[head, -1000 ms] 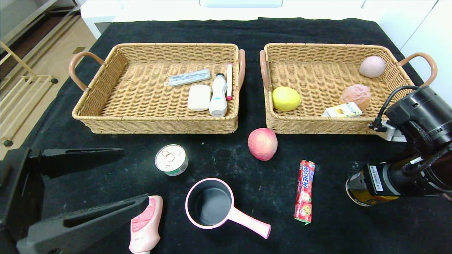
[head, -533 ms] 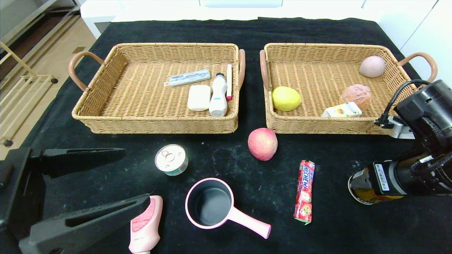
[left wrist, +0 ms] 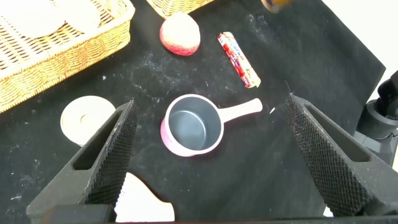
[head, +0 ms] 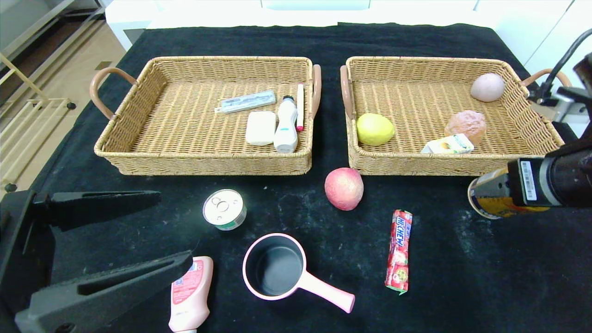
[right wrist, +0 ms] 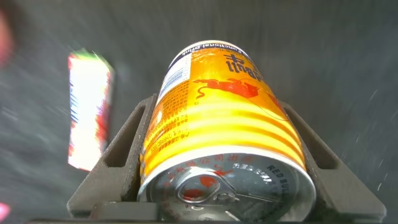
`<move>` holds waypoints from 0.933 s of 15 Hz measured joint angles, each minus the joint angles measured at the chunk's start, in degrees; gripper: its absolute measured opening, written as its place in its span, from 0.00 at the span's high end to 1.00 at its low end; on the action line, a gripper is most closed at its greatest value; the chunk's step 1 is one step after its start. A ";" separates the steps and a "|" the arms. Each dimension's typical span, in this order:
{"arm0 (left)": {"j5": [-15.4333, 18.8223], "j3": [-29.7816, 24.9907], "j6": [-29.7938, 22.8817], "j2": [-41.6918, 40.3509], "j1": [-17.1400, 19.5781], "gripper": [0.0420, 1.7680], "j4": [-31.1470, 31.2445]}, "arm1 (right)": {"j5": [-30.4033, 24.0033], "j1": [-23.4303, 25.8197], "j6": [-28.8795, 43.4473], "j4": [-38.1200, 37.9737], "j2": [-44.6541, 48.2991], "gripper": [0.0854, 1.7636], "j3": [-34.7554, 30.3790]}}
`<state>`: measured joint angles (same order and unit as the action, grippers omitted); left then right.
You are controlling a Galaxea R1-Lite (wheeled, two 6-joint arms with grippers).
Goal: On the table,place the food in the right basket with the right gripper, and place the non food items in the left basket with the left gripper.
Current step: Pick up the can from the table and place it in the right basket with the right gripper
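Observation:
My right gripper (head: pixel 502 194) is shut on a yellow drink can (head: pixel 485 203) and holds it tilted but roughly upright above the table, just in front of the right basket (head: pixel 416 164) at its near right corner. The right wrist view shows the can (right wrist: pixel 224 124) clamped between both fingers (right wrist: pixel 127 149). A peach (head: pixel 343 188), a red candy stick (head: pixel 399 249) and a small tin (head: pixel 224 209) lie on the black cloth. My left gripper (head: pixel 175 230) hangs open at the near left, over a pink bottle (head: pixel 189 291) and beside a pink pot (head: pixel 275 266). The left basket (head: pixel 115 152) holds non-food items.
The right basket holds a lemon (head: pixel 374 129), a juice carton (head: pixel 448 144) and two round foods. The left basket holds a soap bar (head: pixel 260 128), a white bottle (head: pixel 286 124) and a pen. The baskets' handles (head: pixel 557 81) stick out sideways.
My right gripper has risen with the can and carried it back and to the right, toward the right basket's front corner. The left arm has barely shifted.

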<state>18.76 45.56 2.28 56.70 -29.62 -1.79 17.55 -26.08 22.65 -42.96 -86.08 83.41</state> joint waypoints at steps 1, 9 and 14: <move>0.00 0.00 0.00 0.00 0.00 0.03 0.00 | 0.22 -0.16 -0.63 -0.04 -0.46 0.31 2.97; 0.04 0.00 0.06 -0.11 -0.02 0.03 0.01 | 0.80 0.33 -5.75 0.29 -10.64 0.31 22.19; 0.02 0.02 0.09 -0.17 -0.09 0.03 0.01 | 0.88 2.21 -6.45 7.30 -17.55 0.31 29.11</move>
<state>18.79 45.58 2.36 56.53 -29.71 -1.78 18.43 -23.87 16.20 -35.66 -103.63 112.52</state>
